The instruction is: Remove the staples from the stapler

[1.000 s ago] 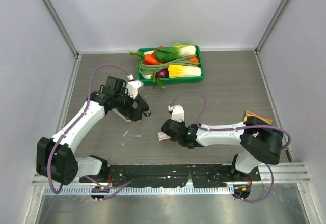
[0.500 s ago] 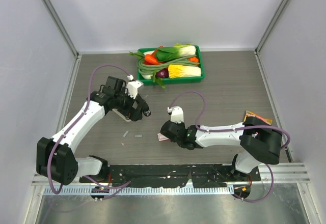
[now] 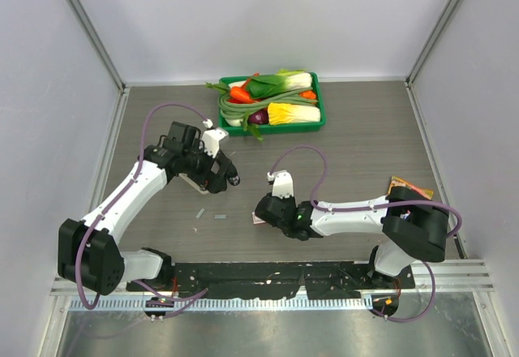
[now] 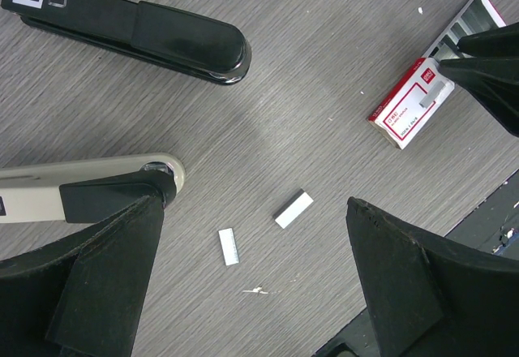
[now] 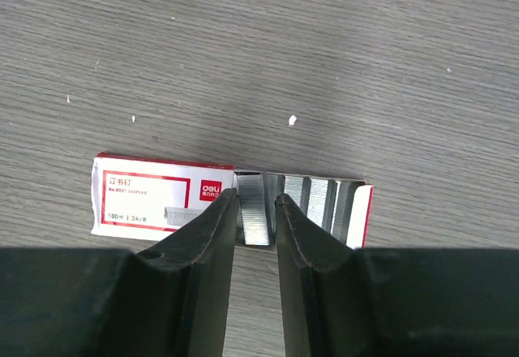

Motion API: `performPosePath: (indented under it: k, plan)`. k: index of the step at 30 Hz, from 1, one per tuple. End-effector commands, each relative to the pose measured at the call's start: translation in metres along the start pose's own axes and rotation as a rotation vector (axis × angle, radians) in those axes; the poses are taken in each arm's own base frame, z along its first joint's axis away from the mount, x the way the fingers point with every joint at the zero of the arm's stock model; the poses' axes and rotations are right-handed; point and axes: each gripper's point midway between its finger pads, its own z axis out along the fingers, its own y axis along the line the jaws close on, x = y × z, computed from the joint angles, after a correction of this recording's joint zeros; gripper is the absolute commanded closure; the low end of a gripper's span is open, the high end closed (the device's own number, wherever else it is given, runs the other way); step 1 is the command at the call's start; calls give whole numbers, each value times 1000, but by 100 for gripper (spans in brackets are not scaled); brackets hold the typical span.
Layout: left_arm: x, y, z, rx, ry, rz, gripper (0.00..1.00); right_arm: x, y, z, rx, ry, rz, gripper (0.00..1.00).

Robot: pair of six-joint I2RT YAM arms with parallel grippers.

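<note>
Right claw (image 5: 255,199) first: I am holding its jaws only narrowly parted, tips down in the open tray of the flat red-and-white cardboard staple box (image 5: 150,203). One short silvery-grey strip of staples (image 5: 254,219) is lying between my fingers. I cannot tell whether I am pinching that strip or merely flanking it; a sliver of gap seems to be showing on one side. Spare strips (image 5: 320,203) are sitting in the tray just outside one finger, and the box's printed sleeve is lying just outside the other.

I am judging this as setting a strip into the box. To do it well, I am planning to line the jaws up parallel with the strip and open only enough to free it without shoving its neighbours. Then I lift straight up, so nothing clings and the light box is not dragged.

My left claw (image 4: 253,207) is gaping fully and gripping nothing, hovering above two loose staple strips (image 4: 293,209). A pale beige stapler (image 4: 89,180) is lying right beside one of its fingers, and a long black stapler (image 4: 138,28) is lying further out.
</note>
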Motion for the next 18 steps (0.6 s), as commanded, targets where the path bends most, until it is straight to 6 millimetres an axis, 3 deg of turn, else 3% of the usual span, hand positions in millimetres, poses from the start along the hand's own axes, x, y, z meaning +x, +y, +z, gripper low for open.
performPosePath:
  k: [1, 8, 14, 18]
  plan:
    - [-10, -3, -6, 10, -47, -1, 0, -20, 3, -9, 5, -64, 46, 66]
    - [-9, -3, -6, 10, -47, 2, 0, -25, 4, -14, -1, -78, 50, 65]
    - [-9, -3, -5, 11, -46, -1, 0, -56, 4, -29, -7, -157, 67, 67]
    - [-9, -4, -5, 15, -45, 0, 0, -54, -2, -26, 2, -151, 84, 73]
